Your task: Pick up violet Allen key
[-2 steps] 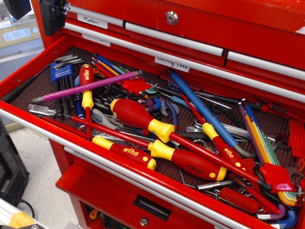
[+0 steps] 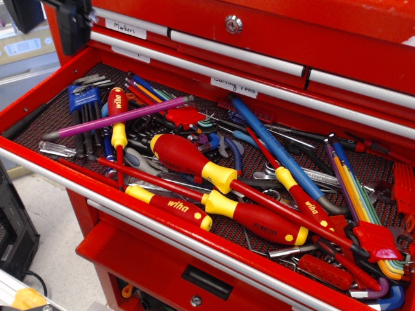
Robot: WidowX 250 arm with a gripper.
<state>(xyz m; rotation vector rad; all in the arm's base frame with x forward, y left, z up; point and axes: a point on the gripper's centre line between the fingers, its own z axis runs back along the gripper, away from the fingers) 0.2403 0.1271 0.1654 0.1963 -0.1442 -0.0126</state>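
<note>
We see only a dark corner of the claw at upper left, above the drawer's back-left corner; whether it is spread or closed we cannot tell. Below it, well apart, the violet Allen key lies diagonally atop a blue key set and a small screwdriver; resting uppermost, it looks freely graspable in the open red drawer.

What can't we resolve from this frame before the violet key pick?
- tool: cut off by the top-left edge of the only view; whether it is open or shut cannot be told.
- violet Allen key: full length shows, but contact with the screwdriver it crosses is unclear.
- rainbow key set: lower ends hidden by its red holder and the right edge.
- drawer label: handwriting partly hidden on one.
</note>
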